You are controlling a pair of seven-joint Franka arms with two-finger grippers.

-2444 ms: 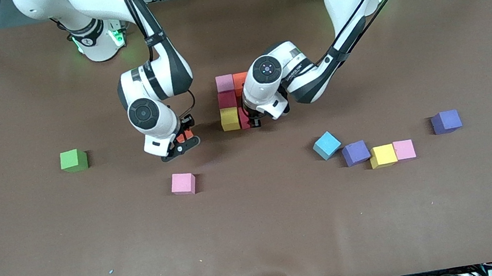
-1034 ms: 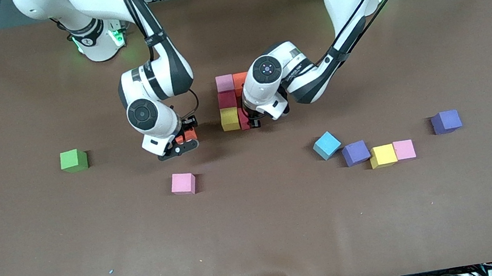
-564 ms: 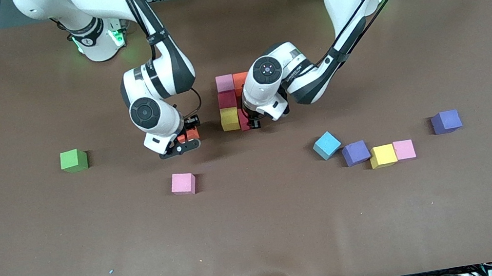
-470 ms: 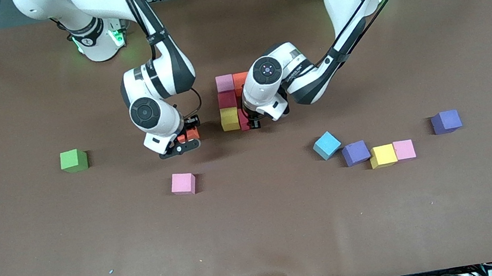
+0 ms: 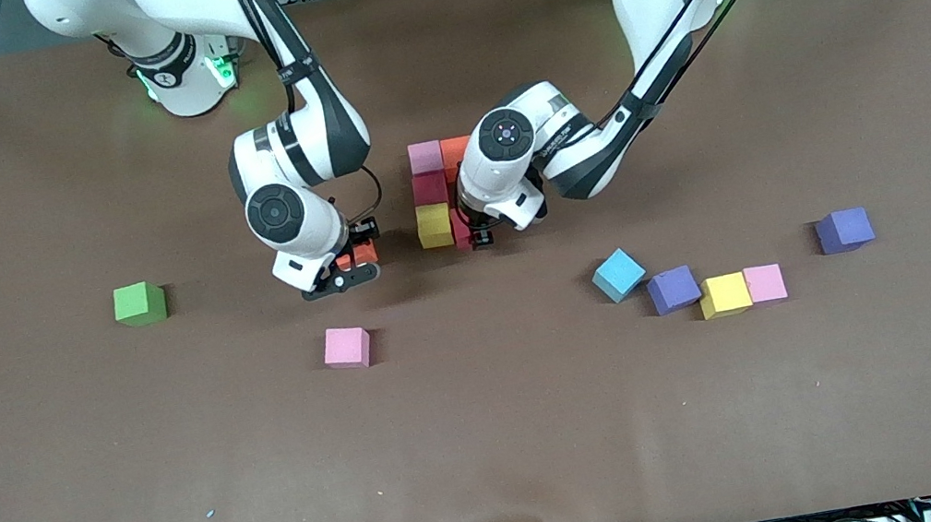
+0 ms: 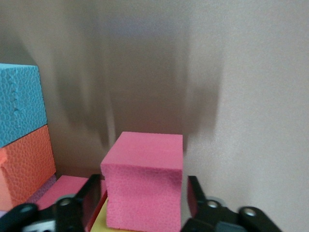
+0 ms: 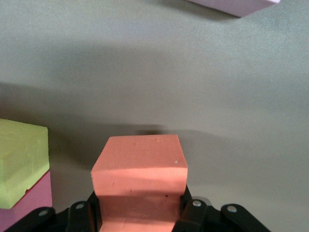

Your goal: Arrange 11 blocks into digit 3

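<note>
left gripper [image 6: 145, 212]: our jaws part beside the matte pink-red foam cube [image 6: 144, 186] set against the block figure [image 5: 438, 193] | right gripper [image 7: 140, 212] clamps the orange foam cube [image 7: 140, 179] above the table | lift straight up, nudging nothing

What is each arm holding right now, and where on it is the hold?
The right tool grips an orange block by two opposite side faces. The left tool has opened around a pink block at the figure, gaps on both sides.
</note>
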